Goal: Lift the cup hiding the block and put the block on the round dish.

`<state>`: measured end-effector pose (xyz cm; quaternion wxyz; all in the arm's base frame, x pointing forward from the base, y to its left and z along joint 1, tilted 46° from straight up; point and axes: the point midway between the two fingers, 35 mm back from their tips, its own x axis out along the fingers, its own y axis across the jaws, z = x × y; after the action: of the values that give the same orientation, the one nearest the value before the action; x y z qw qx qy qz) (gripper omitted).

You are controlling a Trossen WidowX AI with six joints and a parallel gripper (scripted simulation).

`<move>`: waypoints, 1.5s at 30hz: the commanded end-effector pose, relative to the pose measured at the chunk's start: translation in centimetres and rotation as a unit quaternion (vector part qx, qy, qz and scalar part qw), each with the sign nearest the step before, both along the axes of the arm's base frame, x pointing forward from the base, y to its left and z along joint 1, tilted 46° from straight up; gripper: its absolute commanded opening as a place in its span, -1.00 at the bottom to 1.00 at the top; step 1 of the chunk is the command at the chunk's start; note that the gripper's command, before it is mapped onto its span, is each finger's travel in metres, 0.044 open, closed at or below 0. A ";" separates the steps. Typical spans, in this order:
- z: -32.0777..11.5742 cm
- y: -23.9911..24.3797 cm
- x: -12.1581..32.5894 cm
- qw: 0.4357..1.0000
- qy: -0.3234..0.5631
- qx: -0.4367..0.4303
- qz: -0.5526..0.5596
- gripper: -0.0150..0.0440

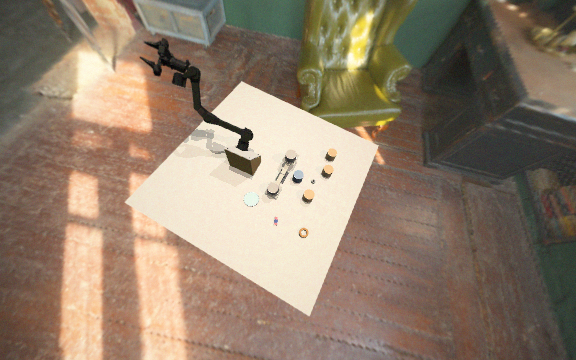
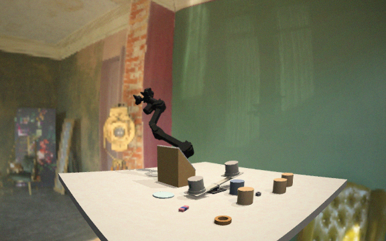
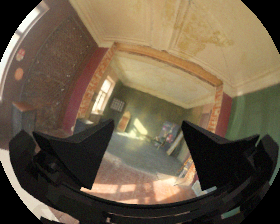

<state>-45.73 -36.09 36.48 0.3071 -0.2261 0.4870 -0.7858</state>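
Two identical grey cups stand on the ends of the small balance (image 1: 282, 173) (image 2: 224, 181). The cup nearer the dish (image 1: 273, 188) (image 2: 196, 185) is on the low end, close to the table. The other cup (image 1: 290, 155) (image 2: 231, 168) is on the raised end. No block shows at either cup; what is under them is hidden. The round pale dish (image 1: 251, 199) (image 2: 163, 195) lies flat and bare. My gripper (image 1: 144, 50) (image 2: 139, 94) (image 3: 148, 123) is open and empty, high up and away from the cups, pointing off past the table.
A blue cylinder (image 1: 298, 176) (image 2: 236, 187) stands beside the balance. Several orange-topped cylinders, one of them nearest the dish (image 1: 308, 195) (image 2: 245, 195), a small dark ring (image 1: 313, 181) (image 2: 258, 193), an orange ring (image 1: 299, 233) (image 2: 222, 223) and a small pink-and-blue piece (image 1: 275, 221) (image 2: 183, 208) are around it.
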 end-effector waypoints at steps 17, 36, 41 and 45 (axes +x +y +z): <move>10.7 7.3 1.9 0.982 0.172 -0.030 -0.066 1.00; 22.9 18.9 8.5 0.889 0.397 -0.047 -0.222 1.00; 25.4 21.8 11.3 0.850 0.451 -0.053 -0.267 1.00; 26.5 23.3 13.1 0.824 0.482 -0.068 -0.290 1.00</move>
<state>-34.44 -14.50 61.86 -0.1781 -0.4375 0.5653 -0.6763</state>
